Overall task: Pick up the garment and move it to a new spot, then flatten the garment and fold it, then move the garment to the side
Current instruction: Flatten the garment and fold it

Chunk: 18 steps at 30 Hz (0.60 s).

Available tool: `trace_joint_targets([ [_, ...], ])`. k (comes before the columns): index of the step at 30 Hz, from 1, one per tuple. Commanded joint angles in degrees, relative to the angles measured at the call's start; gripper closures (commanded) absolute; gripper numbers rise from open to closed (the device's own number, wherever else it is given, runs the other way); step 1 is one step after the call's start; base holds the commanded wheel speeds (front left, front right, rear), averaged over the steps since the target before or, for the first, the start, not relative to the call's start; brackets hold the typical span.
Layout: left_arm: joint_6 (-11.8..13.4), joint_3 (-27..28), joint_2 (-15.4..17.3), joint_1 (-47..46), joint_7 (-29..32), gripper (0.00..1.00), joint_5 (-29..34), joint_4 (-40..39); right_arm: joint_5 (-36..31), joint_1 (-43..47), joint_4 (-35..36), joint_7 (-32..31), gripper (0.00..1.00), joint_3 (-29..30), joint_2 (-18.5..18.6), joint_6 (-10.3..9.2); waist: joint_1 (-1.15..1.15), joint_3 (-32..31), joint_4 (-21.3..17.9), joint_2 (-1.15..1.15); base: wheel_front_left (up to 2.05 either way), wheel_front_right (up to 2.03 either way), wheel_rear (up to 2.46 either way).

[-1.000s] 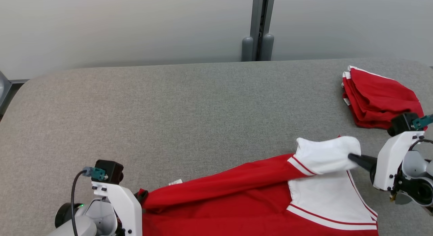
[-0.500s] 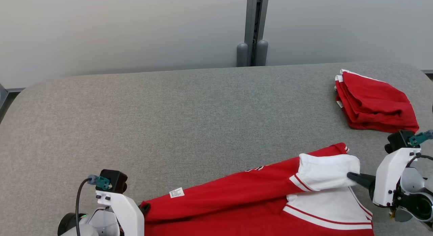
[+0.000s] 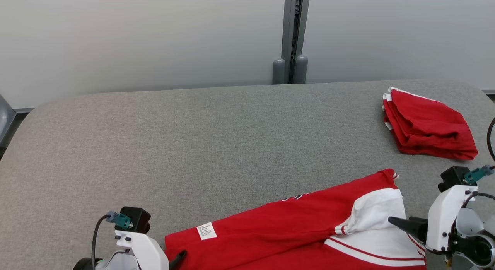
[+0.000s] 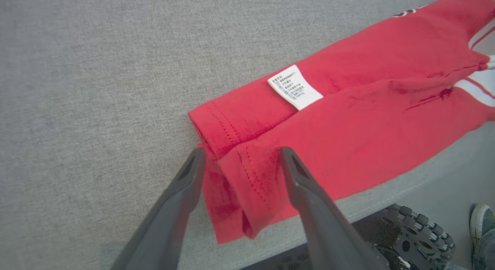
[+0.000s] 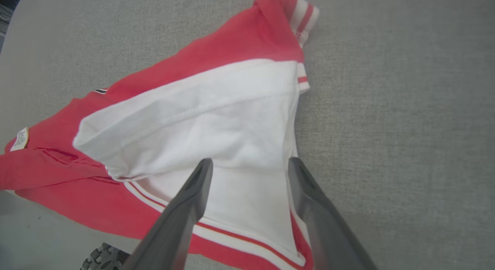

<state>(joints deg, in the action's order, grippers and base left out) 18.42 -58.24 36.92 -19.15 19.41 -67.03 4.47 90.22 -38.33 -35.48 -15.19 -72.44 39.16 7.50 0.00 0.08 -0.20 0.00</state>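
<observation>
**Clerk:** Nearest entry?

**Checker:** One garment (image 3: 294, 231), red with white panels and striped trim. It lies along the bottom of the head view on the table (image 3: 193, 146), running off the lower edge of the frame. In the left wrist view its doubled corner reaches close to the table's near edge. One white care label (image 4: 294, 87) sits on the red fold, towards the left end.

**Clerk:** Below that edge?

**Checker:** One treaded wheel (image 4: 417, 239), lower right of the left wrist view. One shoe (image 4: 479, 219) is in the corner beside it.

**Clerk:** Farther back?

**Checker:** Grey cloth tabletop across the middle of the head view. One second garment (image 3: 425, 125), red and folded, is at the upper right, well apart from the first. Behind the table are a pale wall (image 3: 135, 38) and a grey upright post (image 3: 291, 30) at top centre.

**Clerk:** Status of the left end effector (image 4: 241, 156)?

**Checker:** Fingers spread wide at the garment's left corner, pinching nothing. The stitched hem lies between them, with one finger just beside the corner and the other over the red cloth. I cannot tell whether the tips touch it.

**Clerk:** And the right end effector (image 5: 250, 163)?

**Checker:** Spread likewise, holding nothing. One finger is over the white sleeve panel at the garment's right end, the other at the panel's right edge. In the head view, one dark tip sits at that panel's right edge.
</observation>
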Motion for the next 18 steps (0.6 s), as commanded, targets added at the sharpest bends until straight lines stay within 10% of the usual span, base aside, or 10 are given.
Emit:
trace_joint_targets([
  [1,0.5,0.4,0.5,0.3,-0.5,0.00,0.3,-0.2,0.5,1.1,0.2,-0.3,0.00,0.1,0.1,0.00,0.00,-0.2,0.1,0.00,0.00,0.00,0.00],
  [10,1.5,1.7,1.9,2.5,-2.5,0.00,-0.6,-1.5,1.6,4.4,1.2,-2.5,0.00,-0.1,1.5,0.00,0.00,-1.2,0.1,0.00,0.00,0.00,0.00],
  [18,4.0,6.6,2.4,5.0,-12.9,0.00,1.0,-4.1,0.6,6.7,4.3,8.7,0.00,3.4,3.0,0.00,0.00,-2.5,-0.1,0.00,0.00,0.00,0.00],
])
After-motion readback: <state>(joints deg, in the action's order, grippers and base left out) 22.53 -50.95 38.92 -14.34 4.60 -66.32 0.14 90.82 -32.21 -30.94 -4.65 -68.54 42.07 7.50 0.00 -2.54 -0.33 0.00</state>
